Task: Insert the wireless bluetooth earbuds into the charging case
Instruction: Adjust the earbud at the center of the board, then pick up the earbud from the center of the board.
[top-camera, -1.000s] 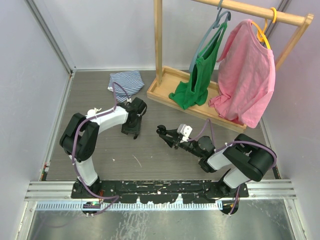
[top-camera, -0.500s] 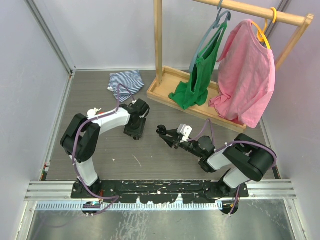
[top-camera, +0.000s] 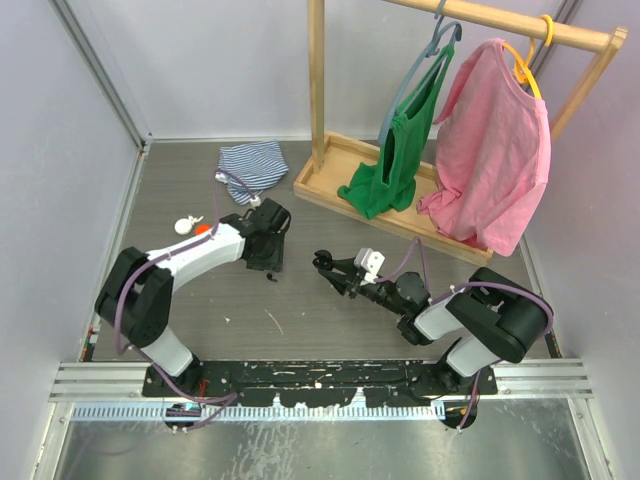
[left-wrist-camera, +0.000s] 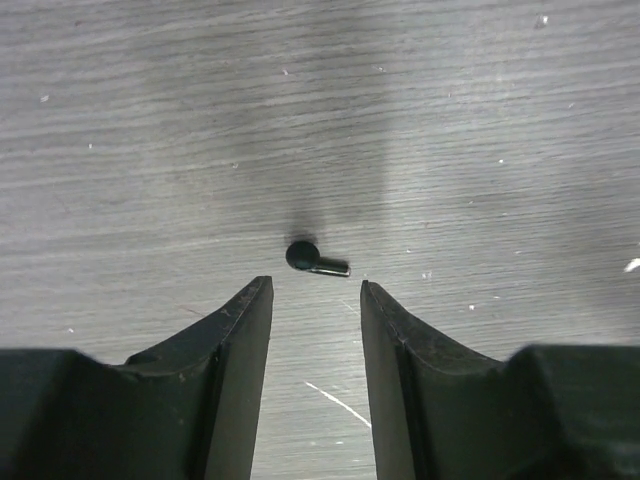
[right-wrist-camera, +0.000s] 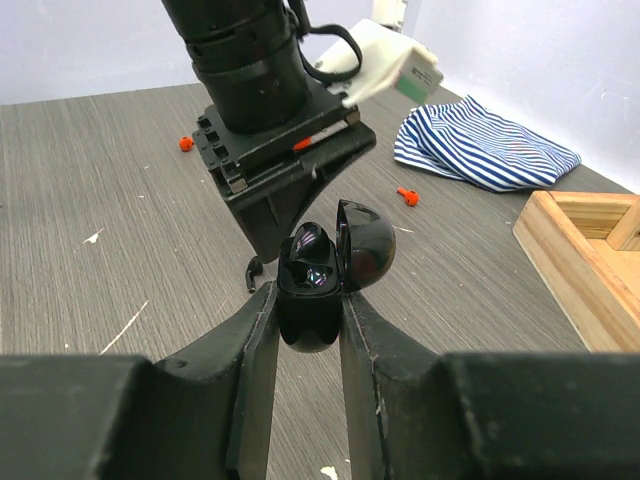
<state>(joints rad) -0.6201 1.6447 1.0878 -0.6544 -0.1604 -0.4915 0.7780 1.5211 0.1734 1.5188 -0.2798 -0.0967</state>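
Now, my left pincer (left-wrist-camera: 316, 290) part open and empty, black earbud (left-wrist-camera: 308, 258) just beyond its tips, counter (left-wrist-camera: 480, 120) open all round it, right pincer (right-wrist-camera: 310, 296) clamped on lid-up charging case (right-wrist-camera: 308, 328).

I count four earbuds: one black earbud (left-wrist-camera: 315, 260), one orange bud (right-wrist-camera: 185, 143), a second orange bud (right-wrist-camera: 407, 195), and one white bud (top-camera: 183, 225), which is large enough for me to make out. One charging case (right-wrist-camera: 320, 285). Three pieces of clothing: one green top (top-camera: 395, 160), one pink top (top-camera: 495, 150), one striped cloth (top-camera: 252, 165). Two hangers, a grey-blue hanger (top-camera: 430, 50) and a yellow hanger (top-camera: 530, 70), on one wooden rack (top-camera: 316, 80). Two grippers of mine: left gripper (left-wrist-camera: 315, 288), right gripper (right-wrist-camera: 308, 298)
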